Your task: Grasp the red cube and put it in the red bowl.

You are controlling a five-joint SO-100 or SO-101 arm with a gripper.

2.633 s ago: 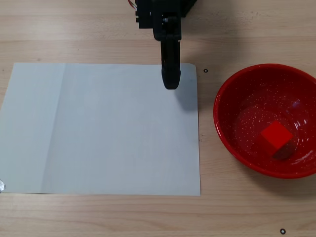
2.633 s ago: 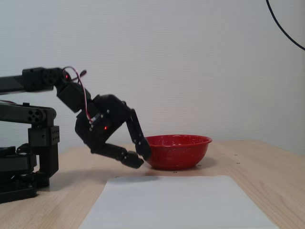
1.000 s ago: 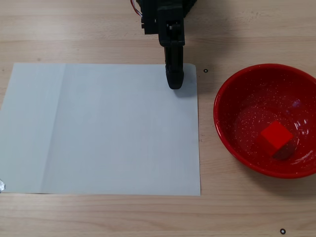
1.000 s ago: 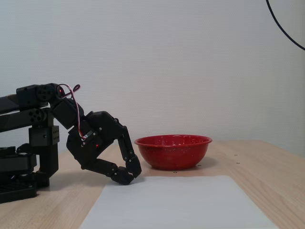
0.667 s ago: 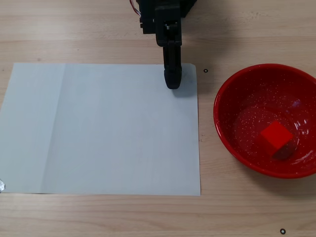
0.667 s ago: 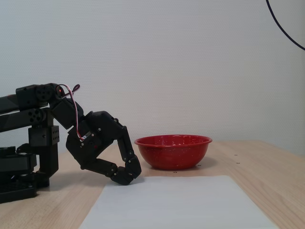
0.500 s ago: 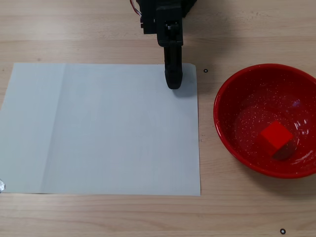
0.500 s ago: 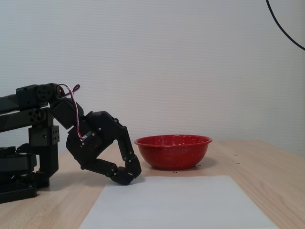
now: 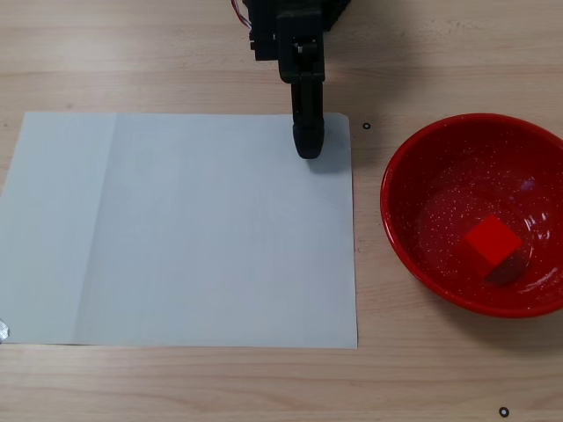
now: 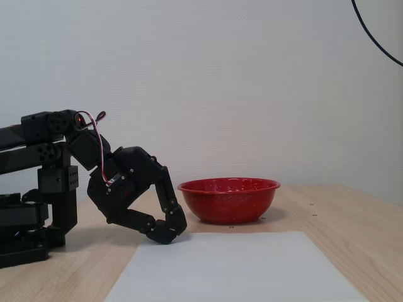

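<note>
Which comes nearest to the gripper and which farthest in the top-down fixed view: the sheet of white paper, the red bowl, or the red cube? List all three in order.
1. The white paper: the gripper sits over its upper right corner.
2. The red bowl: to the gripper's right, beyond the paper's edge.
3. The red cube: farther right, inside the bowl.
</note>
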